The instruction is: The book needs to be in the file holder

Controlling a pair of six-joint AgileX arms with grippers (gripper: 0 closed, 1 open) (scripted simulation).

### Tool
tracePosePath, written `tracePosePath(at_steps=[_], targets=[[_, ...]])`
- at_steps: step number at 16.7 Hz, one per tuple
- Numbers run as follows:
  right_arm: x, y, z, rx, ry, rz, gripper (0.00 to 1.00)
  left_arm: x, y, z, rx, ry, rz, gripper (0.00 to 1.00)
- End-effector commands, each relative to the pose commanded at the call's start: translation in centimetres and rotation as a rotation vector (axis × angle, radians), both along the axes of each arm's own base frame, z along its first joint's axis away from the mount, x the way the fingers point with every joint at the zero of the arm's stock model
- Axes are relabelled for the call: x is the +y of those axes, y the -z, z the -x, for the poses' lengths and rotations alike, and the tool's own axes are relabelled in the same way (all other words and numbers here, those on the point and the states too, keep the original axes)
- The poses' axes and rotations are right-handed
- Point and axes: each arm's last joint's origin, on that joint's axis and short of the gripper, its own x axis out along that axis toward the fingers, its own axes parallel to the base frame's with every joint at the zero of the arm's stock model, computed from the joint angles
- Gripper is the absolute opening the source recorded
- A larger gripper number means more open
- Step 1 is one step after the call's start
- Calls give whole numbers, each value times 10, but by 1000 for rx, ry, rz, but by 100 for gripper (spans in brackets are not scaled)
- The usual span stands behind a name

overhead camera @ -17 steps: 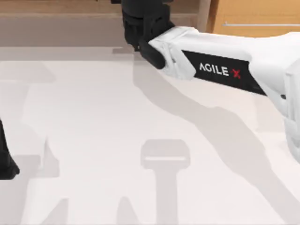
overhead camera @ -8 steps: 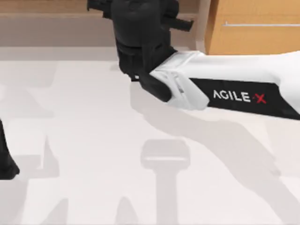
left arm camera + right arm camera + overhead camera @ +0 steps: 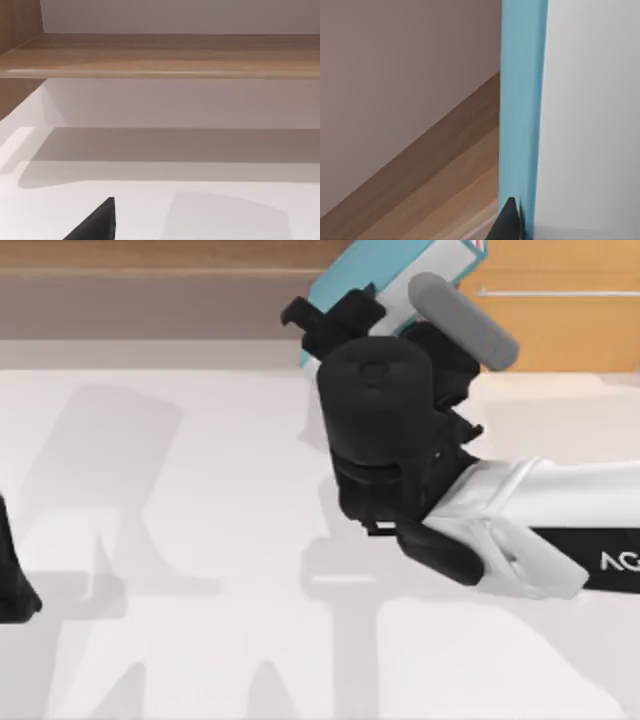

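The book point(image 3: 378, 278) is a teal-blue covered block with white pages, raised high at the top view's upper middle. My right gripper point(image 3: 392, 328) is shut on it, and the black wrist point(image 3: 378, 430) below covers the fingers. In the right wrist view the book's teal cover point(image 3: 522, 100) and white page side point(image 3: 592, 120) stand upright, with a black fingertip point(image 3: 509, 220) against the cover. The file holder is out of view. My left gripper point(image 3: 12, 585) is parked at the table's left edge, and one dark finger point(image 3: 95, 225) of it pokes into the left wrist view.
A grey rounded bar point(image 3: 462, 318) lies across the book's right side. The white table point(image 3: 180, 520) carries the arms' shadows. A wooden ledge point(image 3: 160, 55) and a wooden cabinet point(image 3: 570, 300) run along the back.
My right arm has pulled back toward the table's middle and risen, turning its wrist. The book, hidden before, now shows above the wrist. The left arm has not moved.
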Motion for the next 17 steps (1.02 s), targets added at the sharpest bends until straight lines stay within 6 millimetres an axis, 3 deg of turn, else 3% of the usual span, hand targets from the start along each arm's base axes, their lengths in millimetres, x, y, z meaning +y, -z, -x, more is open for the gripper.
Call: tracePosePath(at_steps=[4,11,17], targets=[[-68,13,0,9,142,-178,0,0,0,0,0,0,0,100],[-204,34,-26,-2,381,-457,0,0,0,0,0,0,0,100],[-318,41,-44,-17,437,-663,0,0,0,0,0,0,0,100]])
